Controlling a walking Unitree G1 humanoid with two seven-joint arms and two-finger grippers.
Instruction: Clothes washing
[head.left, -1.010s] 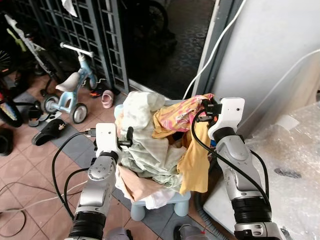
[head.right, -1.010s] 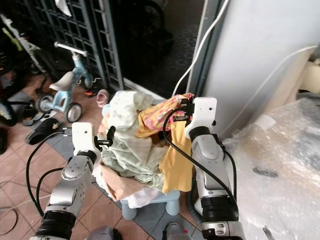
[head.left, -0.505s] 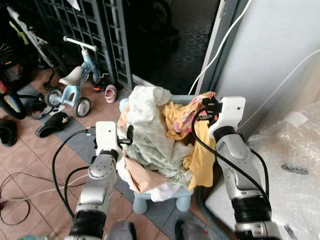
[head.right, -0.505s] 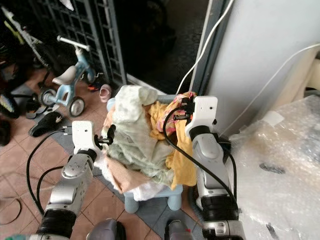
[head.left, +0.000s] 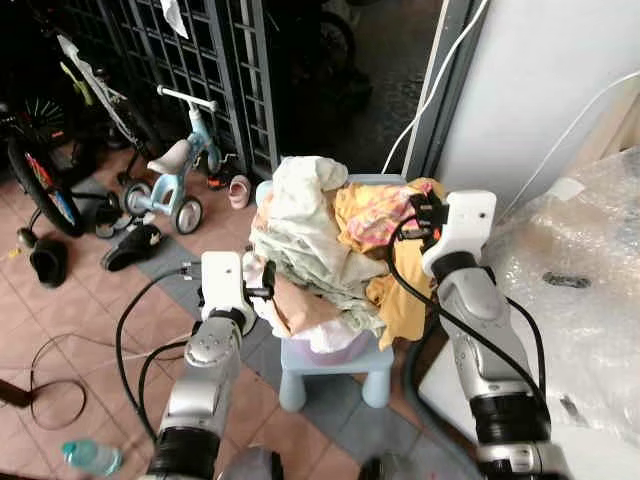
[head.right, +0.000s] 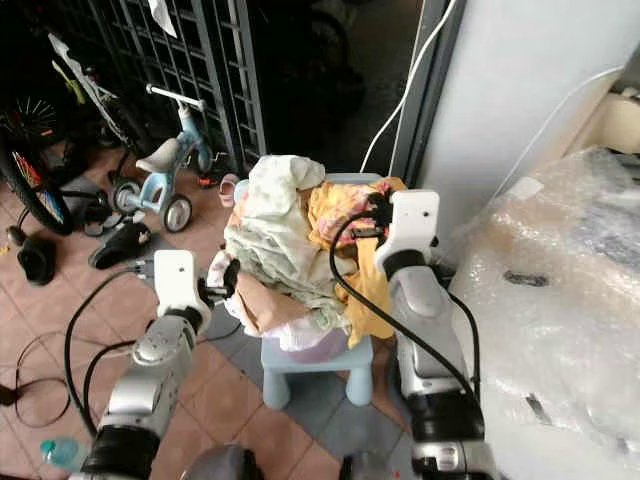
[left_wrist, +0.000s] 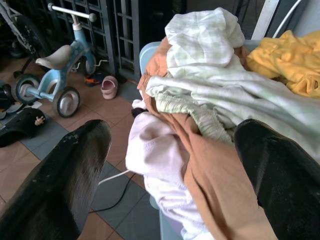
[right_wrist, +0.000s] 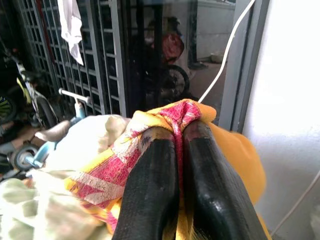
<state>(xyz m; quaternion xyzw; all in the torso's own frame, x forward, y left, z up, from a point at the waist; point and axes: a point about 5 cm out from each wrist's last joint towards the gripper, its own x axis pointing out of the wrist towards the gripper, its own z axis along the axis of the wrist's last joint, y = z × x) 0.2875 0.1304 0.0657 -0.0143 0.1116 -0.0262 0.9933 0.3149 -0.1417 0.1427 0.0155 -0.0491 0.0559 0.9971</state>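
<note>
Up at the right side of the laundry heap, the right gripper (right_wrist: 179, 150) has its two black fingers (right_wrist: 150, 190) pressed together on a fold of the yellow and pink cloth (head.left: 375, 215), which bunches out just past the fingertips. That cloth lies on the top right of the pile of clothes (head.left: 325, 255), with a plain yellow garment (head.left: 405, 300) hanging down below it beside the right arm. The left gripper (head.left: 268, 283) sits at the lower left of the pile with its fingers (left_wrist: 70, 175) spread wide apart, one on each side of a tan garment (left_wrist: 215, 185) and a white one (left_wrist: 157, 160), gripping nothing. A pale green checked cloth (head.left: 305, 210) crowns the heap. The whole pile rests on a small light blue stool (head.left: 335, 370) standing on the tiled floor (head.left: 90, 340). Beyond, a child's blue tricycle (head.left: 180, 170) stands by a dark metal gate (head.left: 220, 70), with shoes (head.left: 130, 248) near it, and bubble wrap (head.left: 575, 280) lies to the right.
</note>
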